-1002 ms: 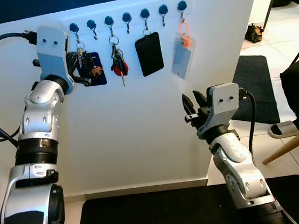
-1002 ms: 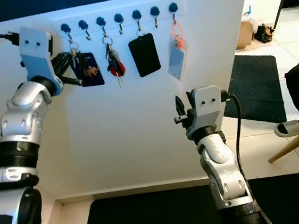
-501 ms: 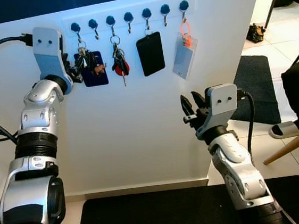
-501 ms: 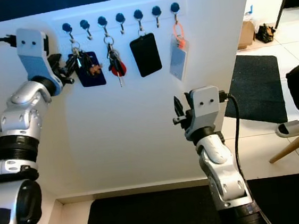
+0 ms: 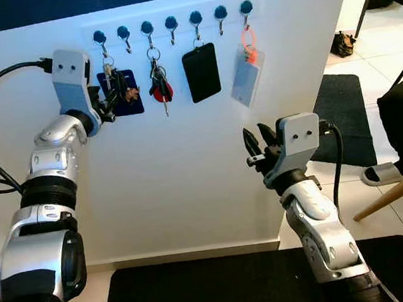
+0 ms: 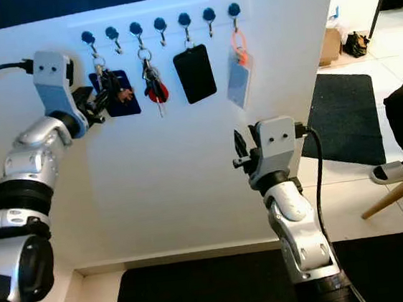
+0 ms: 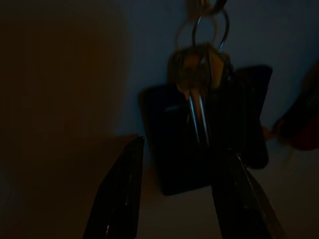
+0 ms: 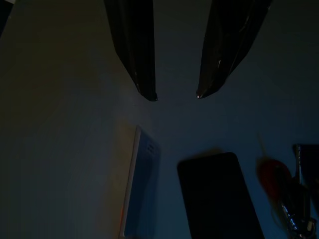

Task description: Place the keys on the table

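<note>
Left gripper (image 5: 110, 106) up at the wall hooks w/ jaws apart, keys (image 7: 199, 84) hanging between them, not gripped. Right gripper (image 5: 257, 145) held low, jaws released, holding nothing.

White wall (image 5: 189, 167), hook rail (image 5: 172, 23), keys (image 5: 111, 81), red-tagged keys (image 5: 160, 89), black card (image 5: 201, 72), badge (image 5: 246, 78)

A row of dark hooks (image 5: 171, 23) runs along the top of the white wall, and from it hang a black card holder (image 5: 201, 72) and a pale blue badge (image 5: 245, 80) on an orange loop. A black mat (image 5: 223, 289) lies at the wall's foot. Off right, a dark rug (image 5: 342, 118) covers pale tiles, where a seated person's sandalled foot (image 5: 383, 173) rests beside a slanting wooden pole (image 5: 393, 190).
</note>
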Available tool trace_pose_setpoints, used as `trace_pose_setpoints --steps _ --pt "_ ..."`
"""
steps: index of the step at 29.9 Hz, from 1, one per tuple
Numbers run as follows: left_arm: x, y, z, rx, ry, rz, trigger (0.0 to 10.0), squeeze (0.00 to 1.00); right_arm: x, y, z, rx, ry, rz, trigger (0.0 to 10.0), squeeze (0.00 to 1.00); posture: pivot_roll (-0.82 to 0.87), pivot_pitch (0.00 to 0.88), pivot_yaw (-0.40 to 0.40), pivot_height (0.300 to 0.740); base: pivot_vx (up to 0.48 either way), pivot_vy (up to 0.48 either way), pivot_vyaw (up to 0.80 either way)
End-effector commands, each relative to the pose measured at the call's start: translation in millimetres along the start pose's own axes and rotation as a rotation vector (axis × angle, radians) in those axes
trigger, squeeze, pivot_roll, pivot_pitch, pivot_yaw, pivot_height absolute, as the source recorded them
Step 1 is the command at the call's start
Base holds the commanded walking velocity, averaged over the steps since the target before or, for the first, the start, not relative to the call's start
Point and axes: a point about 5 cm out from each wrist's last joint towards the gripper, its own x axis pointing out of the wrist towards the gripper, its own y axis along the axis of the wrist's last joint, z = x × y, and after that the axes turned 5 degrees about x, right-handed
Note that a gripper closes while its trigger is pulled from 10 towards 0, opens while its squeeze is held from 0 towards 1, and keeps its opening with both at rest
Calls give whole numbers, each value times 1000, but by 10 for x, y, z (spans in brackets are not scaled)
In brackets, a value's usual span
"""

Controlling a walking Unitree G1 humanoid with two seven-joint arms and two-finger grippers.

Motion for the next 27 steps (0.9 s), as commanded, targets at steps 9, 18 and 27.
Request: trace_pose_setpoints --steps 9,18,27 --pt "24 142 -67 18 14 40 10000 0 -34 -24 -14 9 -1 -13 10000 0 61 268 125 740 0 0 0" --pt "-208 248 -240 99 -137 76 10000 0 -73 -20 19 4 -20 -11 10000 0 63 265 137 740 0 0 0" --pt "-447 69 -219 183 -223 20 10000 0 -48 -32 -4 12 -5 -14 10000 0 78 264 116 740 0 0 0"
